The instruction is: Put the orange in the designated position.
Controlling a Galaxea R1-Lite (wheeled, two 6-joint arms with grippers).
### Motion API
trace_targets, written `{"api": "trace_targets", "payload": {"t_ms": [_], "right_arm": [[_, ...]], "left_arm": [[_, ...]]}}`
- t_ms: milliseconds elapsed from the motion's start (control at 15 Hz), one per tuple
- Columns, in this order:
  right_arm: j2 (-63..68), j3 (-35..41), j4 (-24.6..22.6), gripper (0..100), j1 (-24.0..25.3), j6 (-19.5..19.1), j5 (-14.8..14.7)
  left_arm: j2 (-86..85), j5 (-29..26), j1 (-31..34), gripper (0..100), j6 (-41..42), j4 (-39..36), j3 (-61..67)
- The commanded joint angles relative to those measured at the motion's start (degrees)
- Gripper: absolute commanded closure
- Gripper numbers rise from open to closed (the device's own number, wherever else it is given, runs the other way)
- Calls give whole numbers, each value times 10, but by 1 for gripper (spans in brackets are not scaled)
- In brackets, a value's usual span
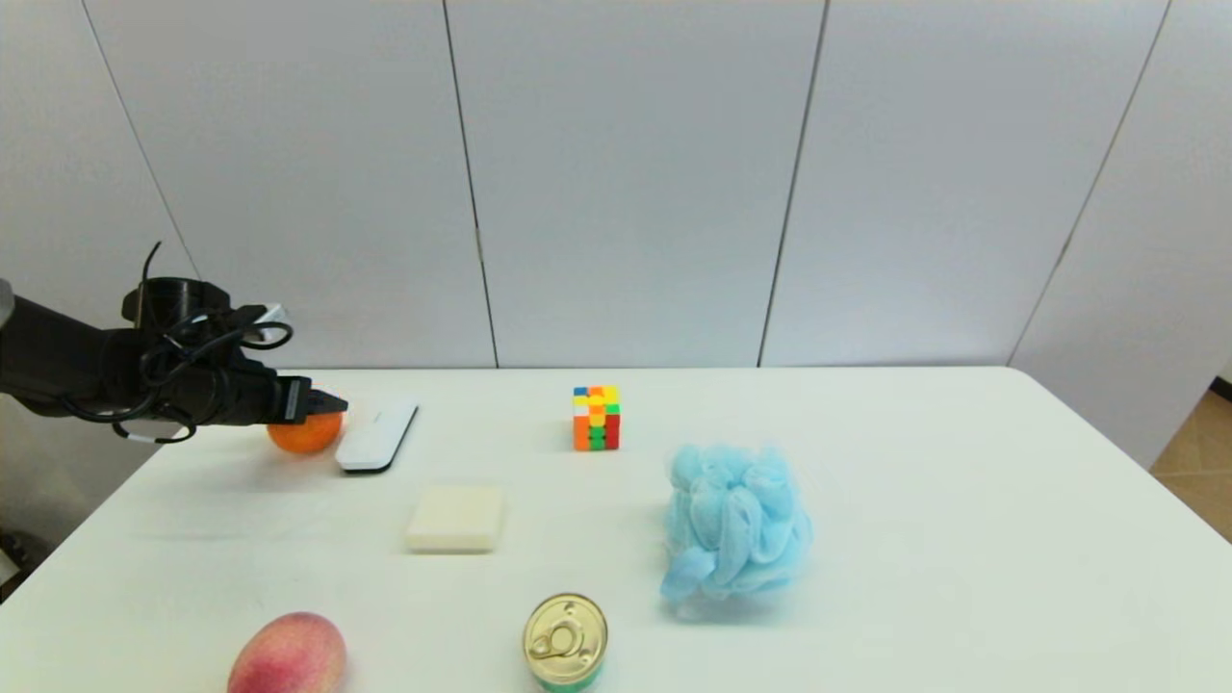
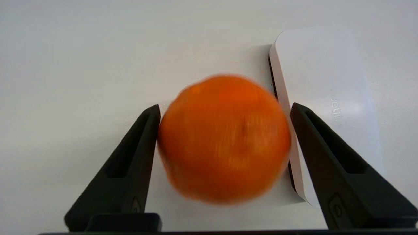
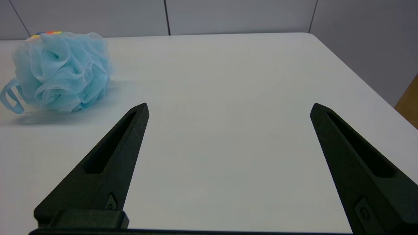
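— What's close to me?

— I see a mango (image 1: pixel 288 656) and a can (image 1: pixel 565 641) at the counter's (image 1: pixel 914 539) near edge. My right fingers (image 3: pixel 228 140) are spread wide over bare counter.

— And the orange?

— Far left. My left fingers (image 2: pixel 225 111) sit on both sides of the orange (image 2: pixel 224 138), touching or nearly. A white remote (image 2: pixel 326 98) lies just beside it.

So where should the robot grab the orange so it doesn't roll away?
Around its widest middle, coming down from above. The orange is round, so fingers on opposite sides hold best. The left gripper already straddles it there. One finger must slip into the narrow gap beside the white remote.
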Motion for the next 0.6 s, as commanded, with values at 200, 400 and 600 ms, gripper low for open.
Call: {"api": "trace_targets", "payload": {"t_ms": [200,400,600], "right_arm": [[0,0,0,0,0,0,0],[0,1,0,0,-1,0,0],[0,0,0,0,0,0,0]], "left_arm": [[0,-2,0,0,1,0,1],[-1,-2,0,0,1,0,1],[-2,-2,0,0,1,0,1]]}}
